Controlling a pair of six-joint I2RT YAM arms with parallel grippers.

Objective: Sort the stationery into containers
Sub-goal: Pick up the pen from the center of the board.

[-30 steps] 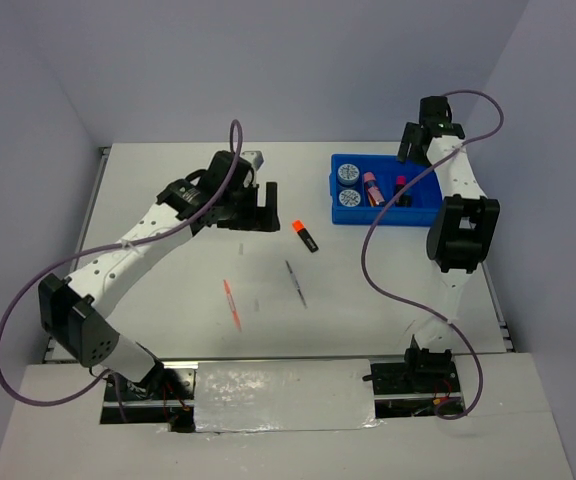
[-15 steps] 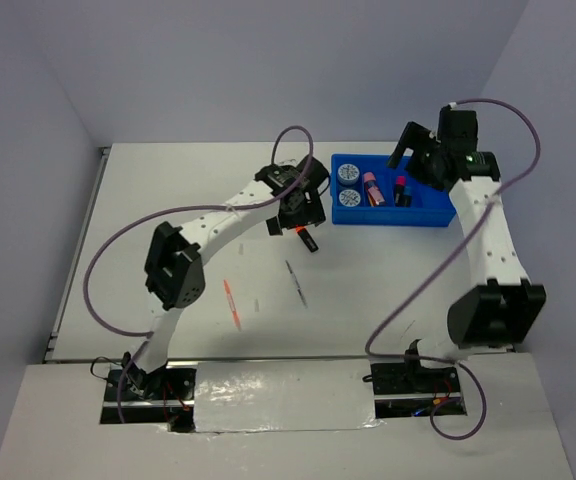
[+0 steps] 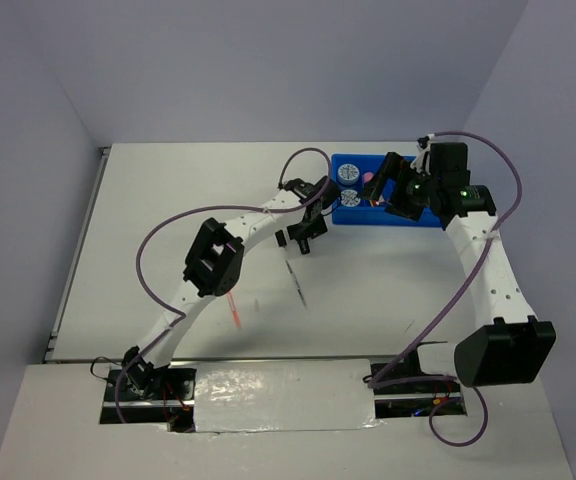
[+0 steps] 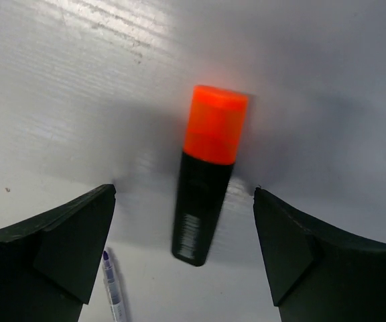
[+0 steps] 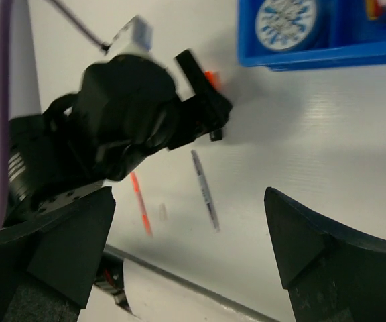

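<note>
A short black highlighter with an orange cap (image 4: 206,176) lies flat on the white table, cap pointing away. My left gripper (image 4: 183,208) is open and low over it, one finger (image 4: 72,235) on each side of the black body, neither touching. The blue tray (image 3: 430,217) sits to the right; a blue-white tape disc (image 3: 349,175) shows in its left compartment. My right gripper (image 3: 395,190) hangs open and empty above the tray, which it largely hides. A thin grey pen (image 3: 296,283) and a thin orange pen (image 3: 233,306) lie on the table nearer the arm bases.
The left gripper (image 5: 196,114) shows in the right wrist view just left of the tray's corner (image 5: 300,57), with a tape disc (image 5: 287,20) inside. The grey pen's tip (image 4: 111,285) lies close behind the left finger. Purple cables loop over both arms.
My left arm has swung right and come down so its fingers straddle the orange highlighter. My right arm has moved left from behind the tray to over it, its jaws widening.
</note>
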